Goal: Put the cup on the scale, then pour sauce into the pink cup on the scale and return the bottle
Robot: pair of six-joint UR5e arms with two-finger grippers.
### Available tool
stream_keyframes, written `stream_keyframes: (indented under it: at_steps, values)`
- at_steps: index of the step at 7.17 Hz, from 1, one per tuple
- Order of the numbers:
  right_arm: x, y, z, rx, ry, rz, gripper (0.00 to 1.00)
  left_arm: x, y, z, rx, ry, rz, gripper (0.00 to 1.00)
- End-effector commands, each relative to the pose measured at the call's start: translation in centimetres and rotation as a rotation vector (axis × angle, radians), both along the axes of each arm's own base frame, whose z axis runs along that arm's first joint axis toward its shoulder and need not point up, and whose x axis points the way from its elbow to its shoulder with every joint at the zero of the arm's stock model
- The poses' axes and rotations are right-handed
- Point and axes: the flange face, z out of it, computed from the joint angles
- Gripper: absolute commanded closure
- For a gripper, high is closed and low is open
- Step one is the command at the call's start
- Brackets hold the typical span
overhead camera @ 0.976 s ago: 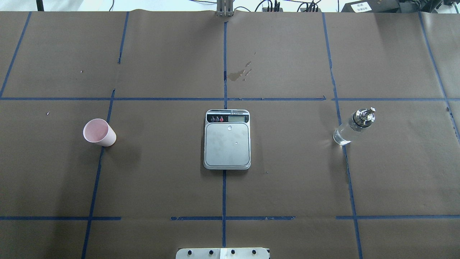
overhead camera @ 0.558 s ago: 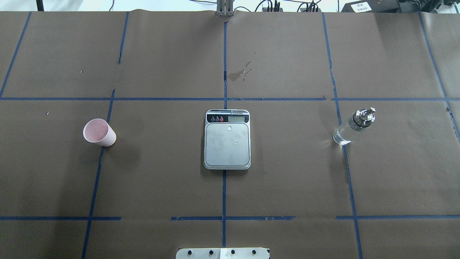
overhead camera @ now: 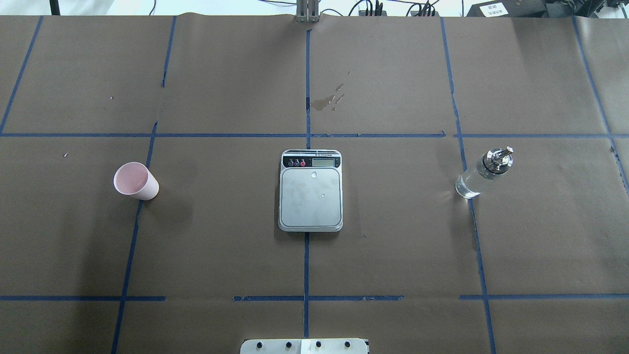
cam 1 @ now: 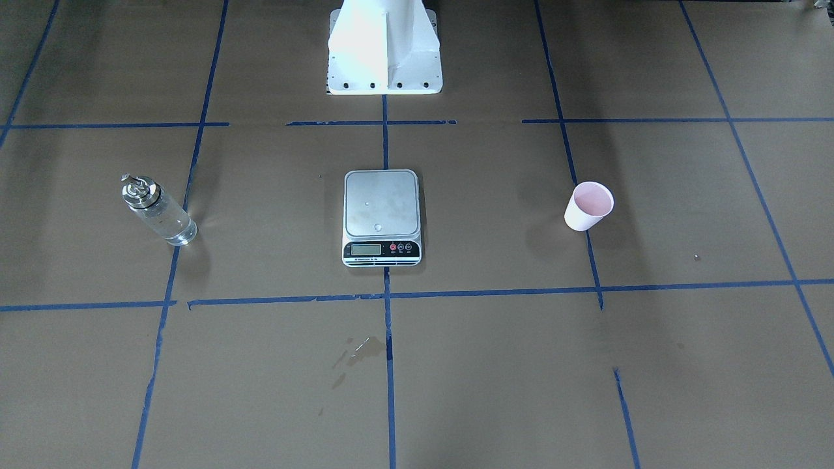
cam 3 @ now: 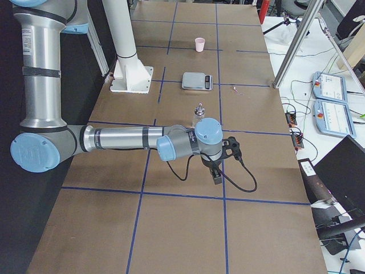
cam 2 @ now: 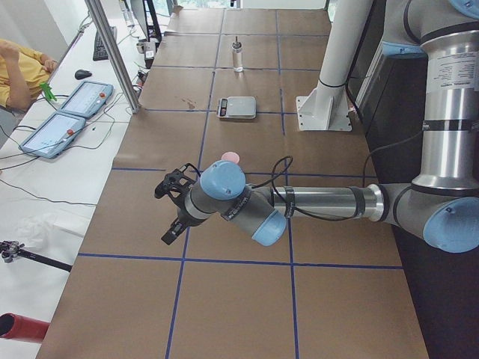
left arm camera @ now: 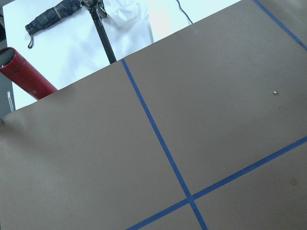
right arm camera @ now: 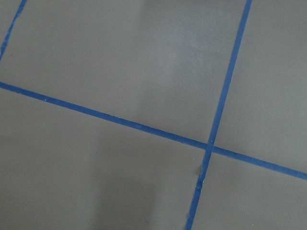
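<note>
The scale sits in the middle of the counter, two droplets on its platform (display edge away from the robot). The cup stands upright well to the robot's left, the bottle of clear sauce well to its right; only the scale on taped brown paper lies between. A blotchy stain marks the paper beyond the scale. The left arm and right arm hang low near the counter's ends; whether their jaws are apart or together, I cannot tell.

seemingly open room around scale
</note>
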Motion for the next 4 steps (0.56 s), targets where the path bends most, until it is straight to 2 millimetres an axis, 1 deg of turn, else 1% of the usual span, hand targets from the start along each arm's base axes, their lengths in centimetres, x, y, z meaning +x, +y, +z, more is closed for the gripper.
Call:
stream_keyframes:
  at_steps: [1, 2, 3, 4]
  values:
    - [-0.2, 0.0, 0.0, -0.004, -0.023, -0.007, 0.0, 5.6, 0.6, -2.5, -0.081, 0.184, 0.136, 0.0]
    - [-0.1, 0.2, 0.1, -0.007, -0.023, -0.007, 0.0, 8.6, 0.4, -4.7, -0.095, 0.157, 0.092, 0.0]
    - [-0.1, 0.2, 0.2, -0.01, -0.023, -0.006, 0.0, 12.6, 0.5, -6.8, -0.12, 0.13, 0.053, 0.0]
    - [-0.1, 0.5, 0.3, -0.011, -0.023, -0.006, 0.0, 17.1, 1.0, -9.6, -0.168, 0.144, 0.002, 0.0]
